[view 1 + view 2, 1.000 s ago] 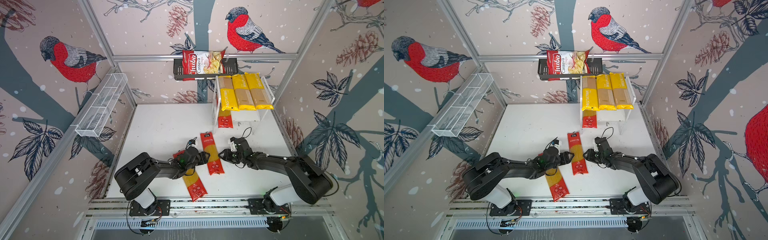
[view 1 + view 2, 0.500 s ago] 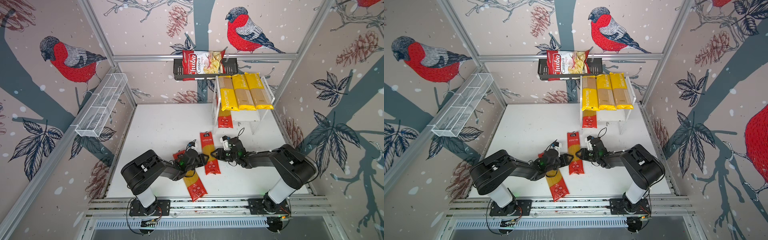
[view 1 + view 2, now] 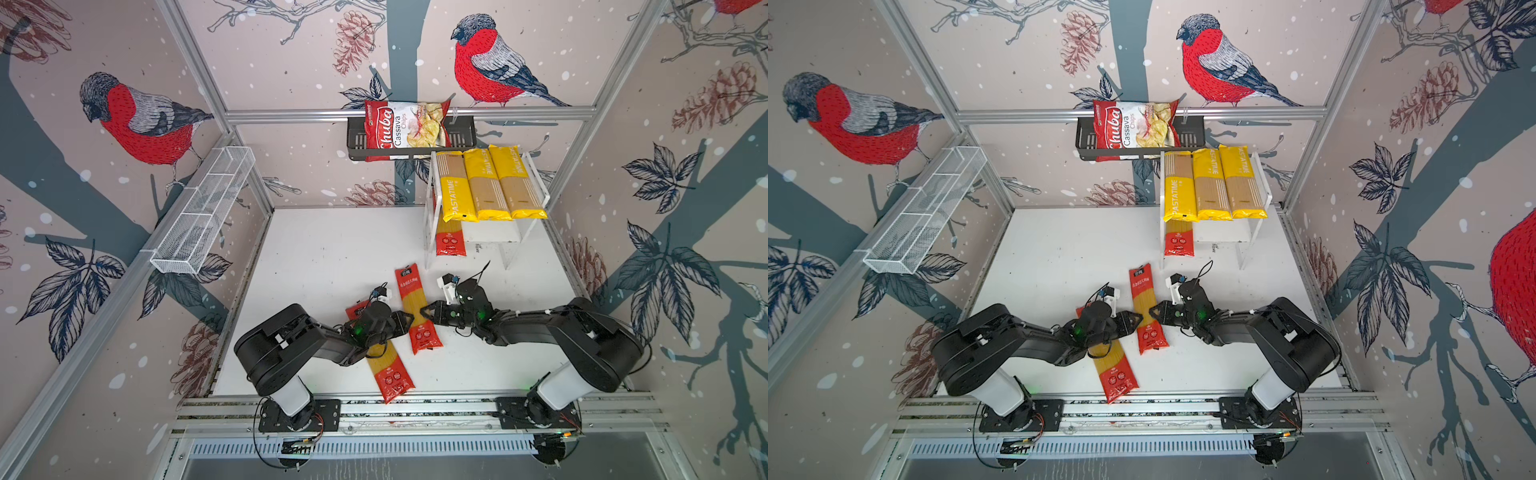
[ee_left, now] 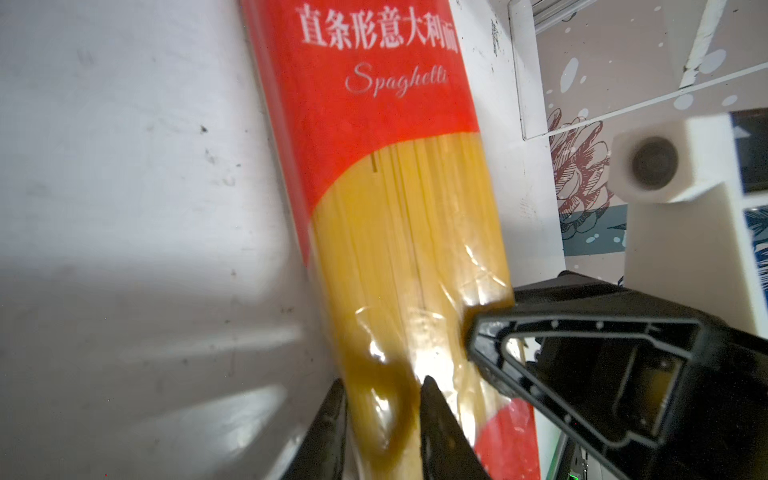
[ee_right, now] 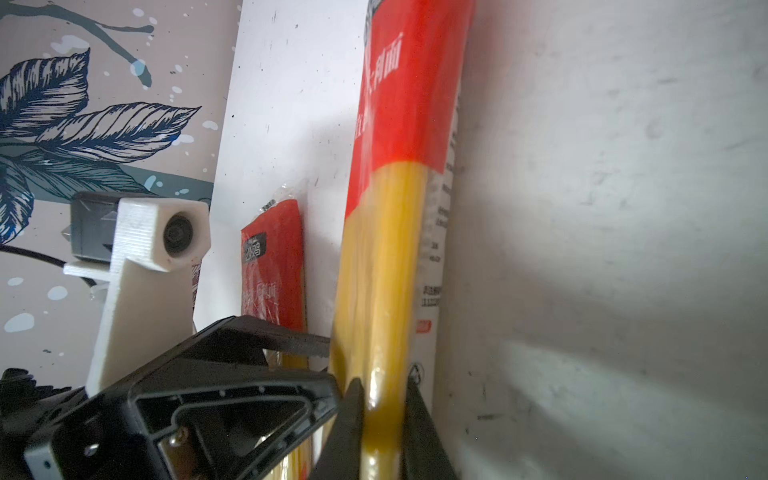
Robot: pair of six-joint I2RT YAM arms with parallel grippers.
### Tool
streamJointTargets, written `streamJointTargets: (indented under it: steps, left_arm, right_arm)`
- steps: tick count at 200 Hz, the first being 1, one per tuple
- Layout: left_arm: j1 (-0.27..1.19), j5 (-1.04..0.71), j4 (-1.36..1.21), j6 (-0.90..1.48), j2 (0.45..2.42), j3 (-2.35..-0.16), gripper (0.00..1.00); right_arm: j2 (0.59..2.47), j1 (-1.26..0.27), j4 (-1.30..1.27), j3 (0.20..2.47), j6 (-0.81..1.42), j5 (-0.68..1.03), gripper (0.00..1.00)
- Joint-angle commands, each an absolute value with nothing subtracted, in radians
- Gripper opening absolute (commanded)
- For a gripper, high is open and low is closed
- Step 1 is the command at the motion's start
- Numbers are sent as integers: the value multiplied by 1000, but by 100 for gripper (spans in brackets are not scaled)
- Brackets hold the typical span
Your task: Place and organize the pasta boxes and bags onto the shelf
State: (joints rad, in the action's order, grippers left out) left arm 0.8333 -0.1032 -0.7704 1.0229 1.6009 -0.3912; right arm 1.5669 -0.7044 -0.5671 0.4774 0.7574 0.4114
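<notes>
Two narrow pinches hold the red spaghetti pack (image 3: 413, 293) mid-length, left gripper (image 3: 410, 318) at 9 o'clock, right gripper (image 3: 423, 311) at 3 o'clock; probably light, slick, brittle.

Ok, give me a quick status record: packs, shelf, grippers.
shelf top: yellow packs, three side by side
lower tier: third red pack, end sticking out front
table: middle red pack, near red pack
left gripper: shut on middle red pack, one long edge
right gripper: shut on it, opposite edge
near red pack: partly under left arm
</notes>
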Motion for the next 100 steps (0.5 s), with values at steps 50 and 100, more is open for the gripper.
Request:
streamJointTargets:
  steps: [50, 100]
  left_arm:
    - [825, -43, -621, 983, 1357, -415, 42]
    - [796, 13, -513, 923, 1172, -426, 52]
  right_arm:
    - [1430, -708, -597, 485, 714, 418, 6]
    - [1314, -720, -563, 509, 707, 439, 3]
